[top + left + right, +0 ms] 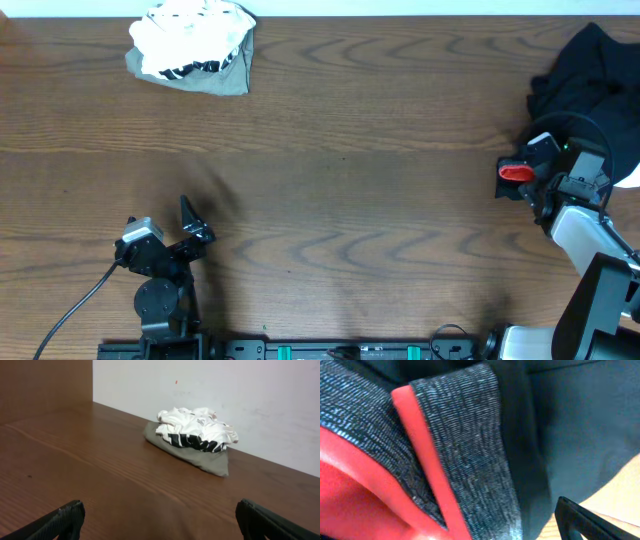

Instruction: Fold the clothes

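Left tool (160, 522) wide open, empty, facing white clothes pile (197, 432); right tool (558, 138), well apart from pile, against black garment (592, 62), wide open.

Crumpled white garment (192, 35) on grey cloth (236, 76), black heap (590, 70) far right

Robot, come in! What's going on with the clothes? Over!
Left gripper open, empty. Right gripper against black garment, wide open. White and grey clothes pile at far edge, unfolded. Nothing blocking.
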Available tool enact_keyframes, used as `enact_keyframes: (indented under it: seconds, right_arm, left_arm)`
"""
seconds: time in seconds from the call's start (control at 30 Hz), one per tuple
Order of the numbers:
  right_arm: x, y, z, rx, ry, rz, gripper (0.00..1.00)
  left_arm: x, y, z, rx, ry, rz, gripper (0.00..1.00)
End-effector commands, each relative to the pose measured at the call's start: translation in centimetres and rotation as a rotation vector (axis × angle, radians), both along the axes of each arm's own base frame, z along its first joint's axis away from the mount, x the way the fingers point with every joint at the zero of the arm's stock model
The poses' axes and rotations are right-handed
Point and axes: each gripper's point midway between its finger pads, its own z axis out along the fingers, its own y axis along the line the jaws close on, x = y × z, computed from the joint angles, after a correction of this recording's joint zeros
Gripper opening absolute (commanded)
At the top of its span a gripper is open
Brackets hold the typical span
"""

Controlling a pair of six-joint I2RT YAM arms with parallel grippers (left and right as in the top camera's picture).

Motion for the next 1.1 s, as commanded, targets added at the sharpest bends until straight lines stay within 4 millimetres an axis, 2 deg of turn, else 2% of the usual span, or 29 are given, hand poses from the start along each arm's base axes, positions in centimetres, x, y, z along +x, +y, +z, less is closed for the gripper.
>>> enact_keyframes:
  seconds: [0.0, 0.23, 0.5, 0.6, 0.7, 0.77, 0.83, 1.07]
  right_arm:
    - [-0.4, 0.3, -0.9, 0.04, 0.021, 0.002, 0.96]
    - [-0.1, 0.1, -0.9, 0.034, 0.007, 0.006, 0.91]
    - [0.3, 0.0, -2.7, 0.042, 0.028, 0.005, 0.84]
    - [0.8, -0.2, -2.7, 0.034, 0.005, 0.005, 0.75]
    - [1.2, -0.3, -2.4, 0.026, -0.017, 0.005, 0.56]
    - [1.3, -0.4, -2.3, 0.021, -0.02, 0.001, 0.51]
    - [1.2, -0.5, -2.3, 0.028, -0.025, -0.012, 0.37]
    - [1.4, -0.6, -1.8, 0.067, -0.085, -0.08, 0.25]
  left_arm:
    - [-0.1, 0.2, -1.7, 0.002, 0.05, 0.011, 0.98]
    - [-0.1, 0.2, -1.7, 0.002, 0.05, 0.011, 0.98]
    - [-0.1, 0.2, -1.7, 0.002, 0.05, 0.011, 0.98]
    - [-0.1, 0.2, -1.7, 0.002, 0.05, 0.011, 0.98]
    - [-0.1, 0.2, -1.7, 0.002, 0.05, 0.011, 0.98]
    - [-0.1, 0.2, -1.7, 0.002, 0.05, 0.011, 0.98]
    - [-0.1, 0.2, -1.7, 0.002, 0.05, 0.011, 0.98]
    - [-0.1, 0.2, -1.7, 0.002, 0.05, 0.011, 0.98]
